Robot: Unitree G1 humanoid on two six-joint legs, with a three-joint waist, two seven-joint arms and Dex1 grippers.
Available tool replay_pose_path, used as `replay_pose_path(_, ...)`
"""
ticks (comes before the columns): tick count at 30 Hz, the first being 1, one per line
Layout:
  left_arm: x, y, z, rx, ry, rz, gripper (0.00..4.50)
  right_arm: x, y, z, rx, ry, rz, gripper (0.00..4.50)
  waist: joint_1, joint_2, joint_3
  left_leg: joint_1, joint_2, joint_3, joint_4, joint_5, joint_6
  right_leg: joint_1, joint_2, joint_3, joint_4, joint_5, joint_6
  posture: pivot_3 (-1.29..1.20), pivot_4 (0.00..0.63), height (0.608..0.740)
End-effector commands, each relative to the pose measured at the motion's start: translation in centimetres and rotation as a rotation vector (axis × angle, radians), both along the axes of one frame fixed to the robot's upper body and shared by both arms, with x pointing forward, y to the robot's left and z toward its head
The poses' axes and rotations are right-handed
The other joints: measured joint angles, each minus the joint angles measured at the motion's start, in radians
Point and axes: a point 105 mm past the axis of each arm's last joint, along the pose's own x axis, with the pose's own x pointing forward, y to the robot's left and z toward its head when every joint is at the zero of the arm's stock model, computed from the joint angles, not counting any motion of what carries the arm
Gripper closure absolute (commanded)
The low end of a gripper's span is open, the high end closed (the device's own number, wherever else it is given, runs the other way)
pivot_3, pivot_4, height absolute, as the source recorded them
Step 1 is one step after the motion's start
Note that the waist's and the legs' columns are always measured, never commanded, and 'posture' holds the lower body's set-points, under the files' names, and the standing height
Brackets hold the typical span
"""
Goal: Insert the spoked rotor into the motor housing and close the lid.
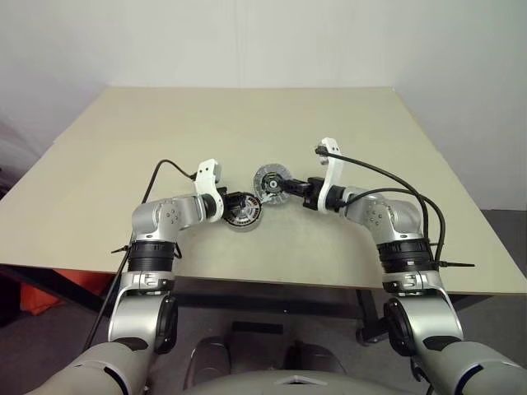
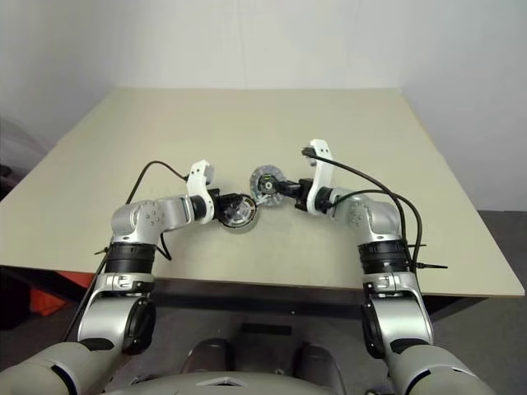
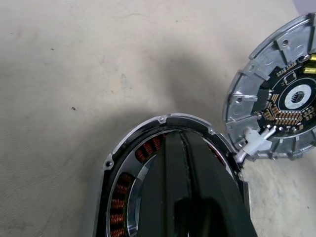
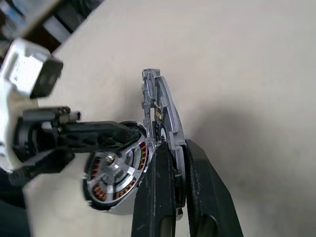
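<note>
The motor housing (image 1: 243, 217) lies flat on the table, its copper windings (image 3: 114, 200) showing inside the dark ring. The spoked rotor (image 4: 111, 165) sits inside it, silver spokes around a small hub. My left gripper (image 3: 180, 136) is shut, its fingers lying across the top of the housing with the tips at the far rim. The lid (image 1: 268, 178), a grey notched disc with a circuit face (image 3: 289, 98), stands tilted on edge just right of the housing. My right gripper (image 4: 178, 148) is shut on the lid's right edge and holds it off the table.
The beige table (image 1: 247, 115) stretches wide behind and beside both hands. Black cables (image 1: 387, 177) loop from each wrist over the table's near part. The front edge runs just below my elbows.
</note>
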Motion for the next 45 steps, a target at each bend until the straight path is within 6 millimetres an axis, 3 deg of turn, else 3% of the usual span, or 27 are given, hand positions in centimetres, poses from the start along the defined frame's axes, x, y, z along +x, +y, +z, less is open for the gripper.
replay_pose_path(1, 0.0, 0.6, -0.3, 0.017, 0.018, 0.017, 4.50, -0.7, 1.9, 1.1, -0.093, -0.146, 0.102, 4.47, 0.000, 0.000, 0.000, 0.000, 0.000, 0.000, 0.000, 0.000, 0.000, 0.000, 0.000, 0.000, 0.000, 0.000, 0.000, 0.00, 0.000, 0.740)
replay_pose_path(9, 0.2, 0.5, -0.2, 0.016, 0.018, 0.018, 4.50, -2.2, 2.6, 1.0, -0.278, -0.299, 0.208, 4.47, -0.001, 0.000, 0.000, 0.000, 0.000, 0.000, 0.003, -0.002, 0.003, 0.001, 0.000, 0.000, 0.000, 0.000, -0.001, 0.00, 0.000, 0.740)
replay_pose_path(19, 0.4, 0.3, -0.1, 0.012, 0.017, 0.022, 4.50, -3.2, 2.8, 1.1, -0.319, -0.371, 0.288, 4.47, -0.003, 0.000, 0.000, 0.001, 0.000, 0.000, 0.005, -0.003, 0.005, 0.003, -0.001, 0.000, 0.000, 0.000, 0.000, 0.00, 0.000, 0.740)
replay_pose_path(29, 0.5, 0.2, -0.1, 0.009, 0.017, 0.029, 4.50, -1.5, 2.4, 0.4, -0.396, -0.376, 0.179, 4.47, -0.010, 0.000, 0.000, 0.001, 0.000, 0.000, 0.007, -0.003, 0.005, 0.004, -0.001, 0.000, 0.002, 0.000, 0.000, 0.00, 0.000, 0.740)
replay_pose_path(36, 0.5, 0.3, 0.0, 0.008, 0.012, 0.031, 4.50, 0.6, -0.1, -1.4, -0.512, -0.299, -0.004, 4.47, -0.012, 0.000, 0.000, 0.006, 0.000, 0.000, 0.009, -0.003, 0.005, 0.009, -0.001, 0.000, 0.003, -0.002, 0.004, 0.00, 0.000, 0.740)
replay_pose_path(45, 0.6, 0.2, 0.1, 0.007, 0.009, 0.030, 4.50, -0.5, 0.0, -1.1, -0.536, -0.320, 0.056, 4.47, -0.004, -0.001, 0.000, 0.008, -0.002, -0.001, 0.009, -0.004, 0.007, 0.014, -0.003, 0.000, 0.002, -0.002, 0.005, 0.00, 0.000, 0.740)
